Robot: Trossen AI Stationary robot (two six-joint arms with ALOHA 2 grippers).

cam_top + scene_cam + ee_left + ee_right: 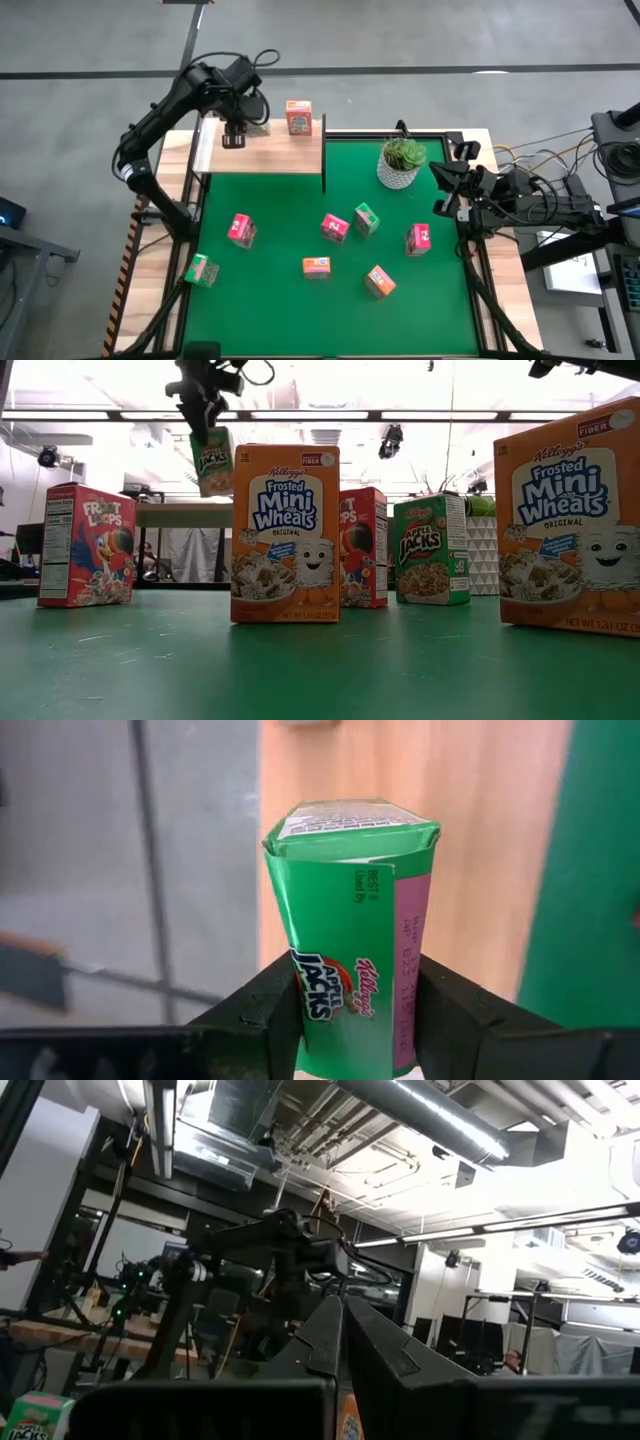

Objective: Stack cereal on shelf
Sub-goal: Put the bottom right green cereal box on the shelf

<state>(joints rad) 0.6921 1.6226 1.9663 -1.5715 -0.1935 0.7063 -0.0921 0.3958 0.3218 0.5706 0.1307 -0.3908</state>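
green mat (270,300) under loose cereal; light-wood shelf (265,150) at its corner

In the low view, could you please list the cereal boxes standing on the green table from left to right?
Froot Loops box → Frosted Mini Wheats box → second Froot Loops box → Apple Jacks box → near Frosted Mini Wheats box.

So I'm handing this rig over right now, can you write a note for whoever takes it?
Left gripper: shut on a green cereal box, over the shelf.
Right gripper: shut, empty, waiting at the table's right edge by the plant pot.
Done: one orange box stands on the shelf.
Left: place the held box, then seven boxes on the green mat.
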